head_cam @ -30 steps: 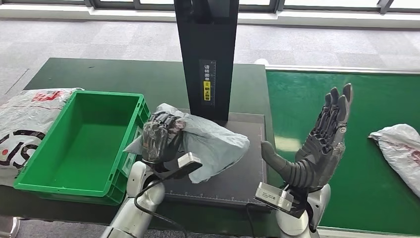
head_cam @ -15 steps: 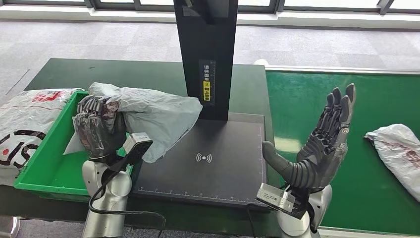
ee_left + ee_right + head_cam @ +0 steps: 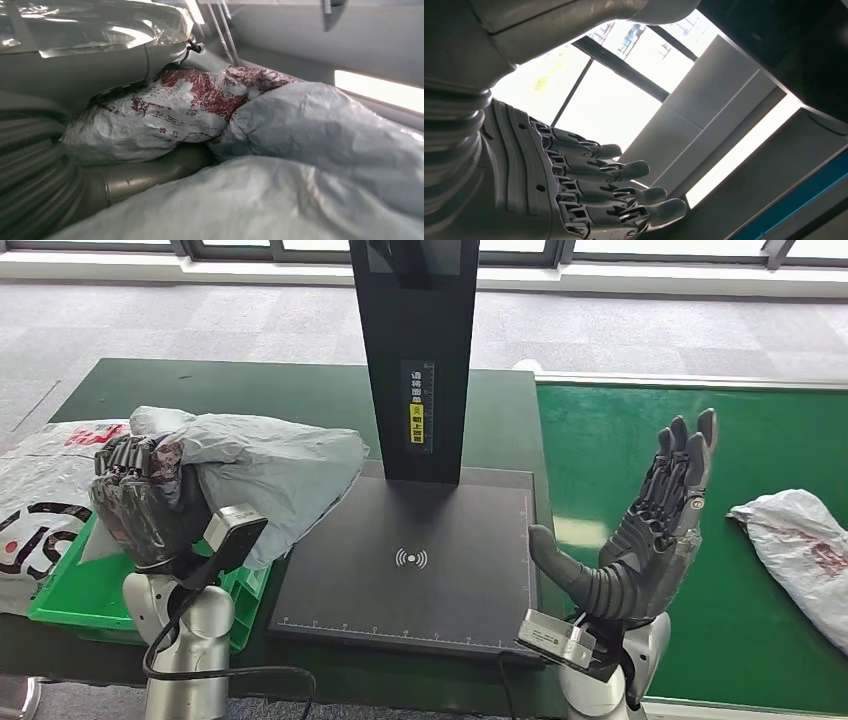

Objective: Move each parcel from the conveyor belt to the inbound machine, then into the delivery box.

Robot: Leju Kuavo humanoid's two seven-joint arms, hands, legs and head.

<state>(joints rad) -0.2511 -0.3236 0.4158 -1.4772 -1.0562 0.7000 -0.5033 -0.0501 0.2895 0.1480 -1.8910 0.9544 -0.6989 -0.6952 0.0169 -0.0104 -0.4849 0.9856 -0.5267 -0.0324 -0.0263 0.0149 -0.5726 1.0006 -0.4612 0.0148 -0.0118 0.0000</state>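
The left hand [image 3: 140,502] is clamped on a grey poly-bag parcel [image 3: 270,468] held over the green delivery box [image 3: 62,598] at the bench's left end, clear of the inbound machine's black scan pad [image 3: 420,560], which suggests the drop into the box is the step in hand. The right hand [image 3: 655,525] stands upright beside the pad, fingers apart and holding nothing, while another parcel [image 3: 795,540] waits on the conveyor belt [image 3: 620,440]. Legible marks: a contactless symbol on the pad, a yellow label on the machine's column [image 3: 418,360] too small to read, and red print on the held parcel in the left wrist view.
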